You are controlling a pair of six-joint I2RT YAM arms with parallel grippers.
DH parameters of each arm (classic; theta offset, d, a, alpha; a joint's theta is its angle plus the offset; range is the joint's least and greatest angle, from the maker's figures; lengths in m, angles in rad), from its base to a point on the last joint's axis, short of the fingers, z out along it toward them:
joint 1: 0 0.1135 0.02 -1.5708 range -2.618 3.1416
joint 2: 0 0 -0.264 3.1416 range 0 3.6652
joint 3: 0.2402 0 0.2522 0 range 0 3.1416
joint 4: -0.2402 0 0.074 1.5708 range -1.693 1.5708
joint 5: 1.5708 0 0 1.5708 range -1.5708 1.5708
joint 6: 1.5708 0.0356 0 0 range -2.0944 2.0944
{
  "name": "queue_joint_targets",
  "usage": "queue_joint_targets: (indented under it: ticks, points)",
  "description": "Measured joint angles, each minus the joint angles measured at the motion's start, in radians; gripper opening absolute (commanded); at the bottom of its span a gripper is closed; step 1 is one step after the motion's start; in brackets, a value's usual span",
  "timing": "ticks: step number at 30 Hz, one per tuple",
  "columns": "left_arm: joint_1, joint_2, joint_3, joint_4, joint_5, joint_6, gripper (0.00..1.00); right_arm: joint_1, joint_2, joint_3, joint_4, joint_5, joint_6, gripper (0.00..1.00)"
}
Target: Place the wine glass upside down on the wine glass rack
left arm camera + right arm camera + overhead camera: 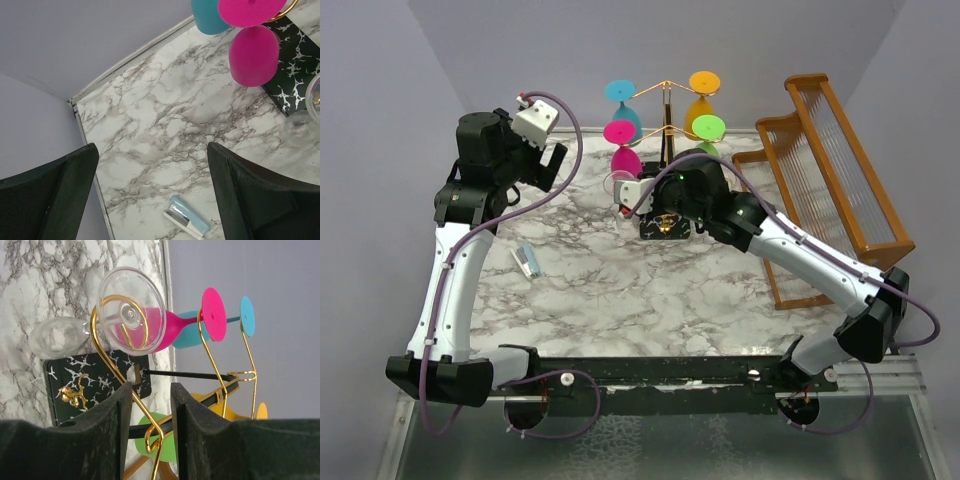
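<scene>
The clear wine glass point(131, 311) hangs upside down on a low curled arm of the gold wire wine glass rack point(107, 360). Its foot rests in the scroll and its bowl point(55, 337) points down at the table. My right gripper point(150, 405) is just behind that arm with its jaws slightly apart. Only the gold wire runs through the gap, and the jaws do not touch the glass. From above, the glass point(619, 184) shows beside the right gripper point(630, 196) at the rack's black base point(665, 228). My left gripper point(152, 170) hangs wide open and empty over the back left of the table.
Pink point(620, 131), teal point(619, 92), yellow point(704, 81) and green point(708, 127) glasses hang on the same rack. A brown wooden slatted rack point(840, 170) stands at the right. A light blue stapler point(527, 261) lies on the marble top at the left.
</scene>
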Motion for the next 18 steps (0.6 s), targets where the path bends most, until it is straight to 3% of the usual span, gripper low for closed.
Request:
queue_joint_targets:
  ticks: [18]
  points:
    - [0.0, 0.002, -0.05, 0.029, 0.04, 0.0, 0.94, -0.049, -0.074, 0.009, -0.003, -0.004, 0.168, 0.42]
